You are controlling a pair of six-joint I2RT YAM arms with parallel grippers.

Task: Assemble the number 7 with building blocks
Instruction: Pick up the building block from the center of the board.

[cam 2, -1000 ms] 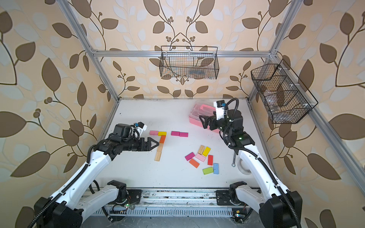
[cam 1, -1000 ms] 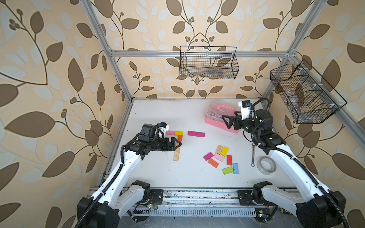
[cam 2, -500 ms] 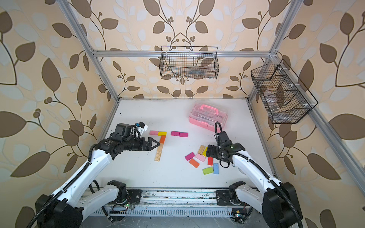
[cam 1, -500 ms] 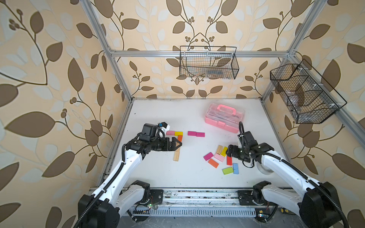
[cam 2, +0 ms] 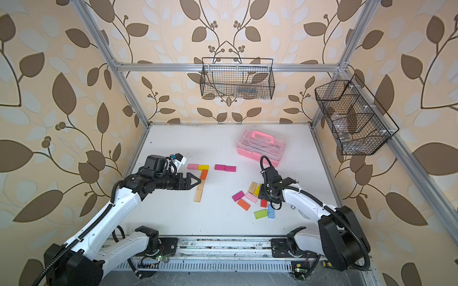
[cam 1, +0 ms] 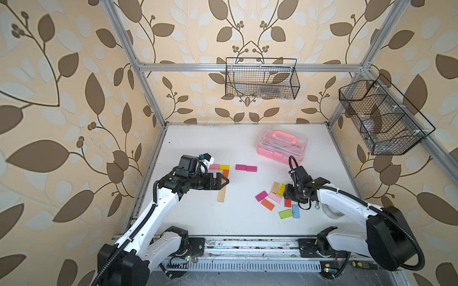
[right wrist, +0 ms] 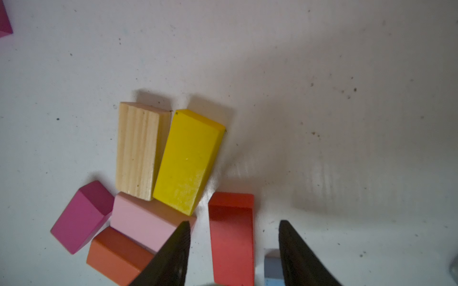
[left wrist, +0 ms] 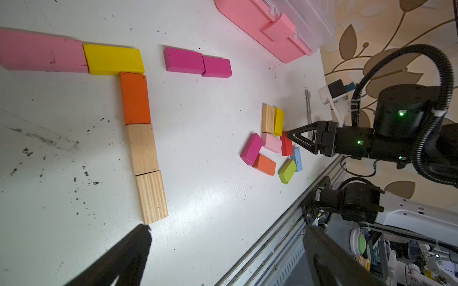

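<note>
The number 7 lies left of centre: a pink (left wrist: 42, 50) and a yellow block (left wrist: 114, 59) form its top bar, and an orange block (left wrist: 135, 97) with two wood blocks (left wrist: 146, 173) forms the stem. My left gripper (cam 1: 226, 181) hovers open beside the stem, holding nothing. A loose pile of building blocks (cam 1: 274, 197) sits at the right. My right gripper (right wrist: 234, 222) reaches down into the pile. Its fingers (right wrist: 173, 250) straddle a red block (right wrist: 231, 237) with a gap on each side. Two magenta blocks (cam 1: 246, 168) lie end to end near the 7.
A pink clear-lidded case (cam 1: 282, 146) stands at the back right. A tape roll (cam 1: 330, 211) and a small wrench (left wrist: 308, 109) lie by the right arm. Wire baskets (cam 1: 261, 79) hang on the back and right walls. A metal rail (cam 1: 247, 244) runs along the front edge.
My right arm came down from beside the pink case to the loose pile, and its jaws have narrowed around the red block. The left arm has not moved.
</note>
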